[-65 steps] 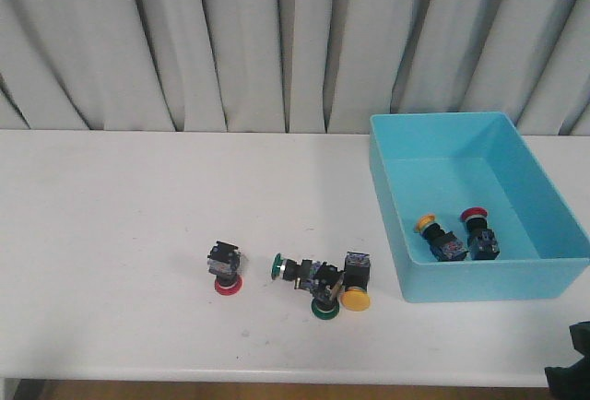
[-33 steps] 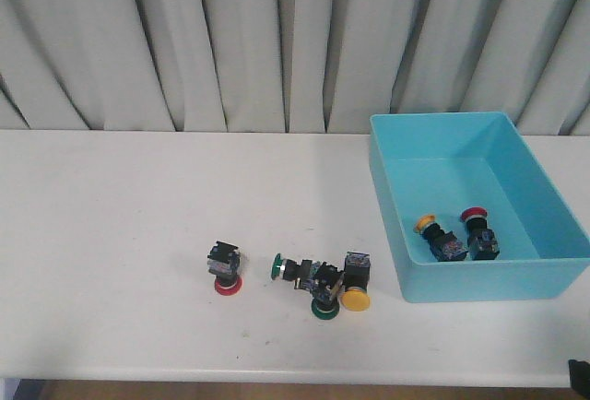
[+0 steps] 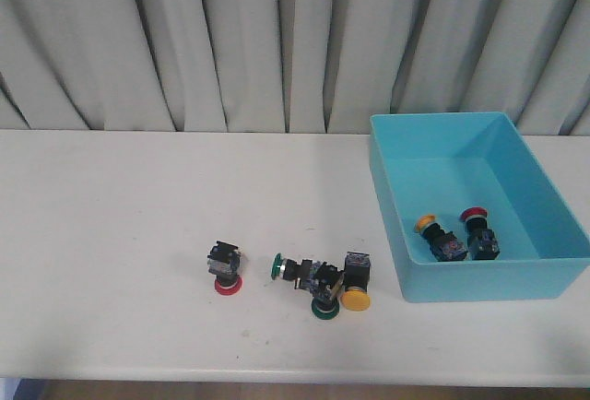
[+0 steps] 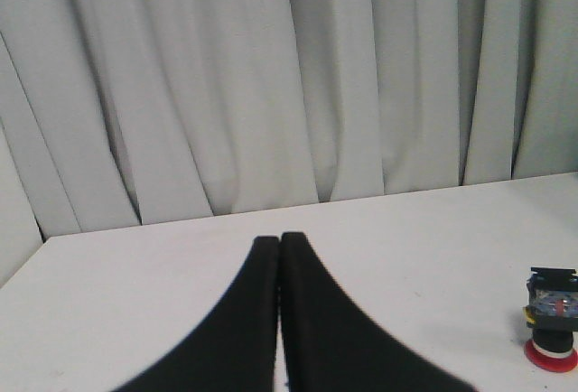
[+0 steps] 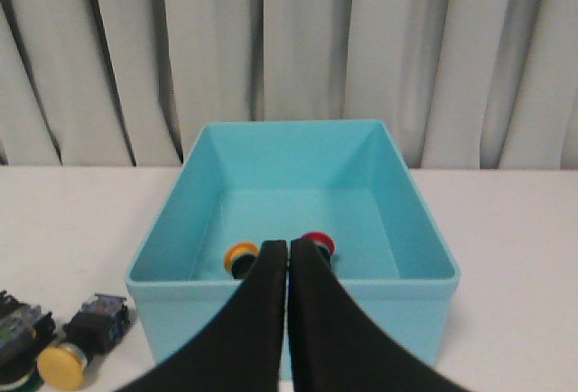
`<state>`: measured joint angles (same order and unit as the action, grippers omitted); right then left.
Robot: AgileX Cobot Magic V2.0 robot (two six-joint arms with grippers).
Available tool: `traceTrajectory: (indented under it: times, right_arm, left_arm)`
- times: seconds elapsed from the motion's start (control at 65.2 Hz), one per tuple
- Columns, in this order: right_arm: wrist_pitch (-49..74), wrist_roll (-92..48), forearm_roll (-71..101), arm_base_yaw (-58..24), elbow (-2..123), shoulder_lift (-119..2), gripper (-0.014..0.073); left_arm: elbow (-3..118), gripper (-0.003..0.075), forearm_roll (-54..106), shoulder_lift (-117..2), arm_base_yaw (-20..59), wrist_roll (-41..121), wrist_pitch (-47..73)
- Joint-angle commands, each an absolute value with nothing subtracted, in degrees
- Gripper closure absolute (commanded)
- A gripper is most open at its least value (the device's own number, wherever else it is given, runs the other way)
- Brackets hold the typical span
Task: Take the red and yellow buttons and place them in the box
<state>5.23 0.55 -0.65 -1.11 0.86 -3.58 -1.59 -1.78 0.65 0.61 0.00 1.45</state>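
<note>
The turquoise box [image 3: 542, 280] stands at the right of the table, also in the right wrist view [image 5: 172, 220]. Inside lie a yellow button [image 3: 427, 223] and a red button [image 3: 474, 214], seen too in the right wrist view as a yellow cap [image 5: 240, 254] and a red cap [image 5: 318, 241]. On the table lie a red button [image 3: 227, 280], also in the left wrist view [image 4: 551, 352], and a yellow button [image 3: 355, 300], also in the right wrist view [image 5: 61, 364]. My left gripper [image 4: 278, 240] is shut and empty. My right gripper [image 5: 288, 246] is shut and empty, before the box's near wall. Neither arm shows in the front view.
Two green-capped switches [image 3: 277, 267] [image 3: 324, 308] lie tangled beside the yellow button in the table's middle. A grey pleated curtain [image 3: 230, 41] hangs behind the white table [image 3: 111, 234]. The table's front edge runs along the bottom of the front view.
The dark shape of the right arm at the front view's lower right corner has drawn back out of view. The buttons and the box have not moved.
</note>
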Motion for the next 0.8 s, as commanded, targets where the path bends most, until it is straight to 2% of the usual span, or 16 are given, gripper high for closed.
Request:
traceTrajectory:
  times: [0.0, 0.782]
  right_arm:
    - [-3.54, 0.34, -0.83, -0.81, -0.39, -0.89, 0.06]
    - [-1.32, 0.33, -1.23, -0.81, -2.06, 1.19, 0.0597]
  left_arm:
    - [-4.3, 0.0727, -1.15, 1.45, 0.46, 0.0, -2.86]
    - [-4.3, 0.0727, -1.15, 1.45, 0.46, 0.0, -2.86]
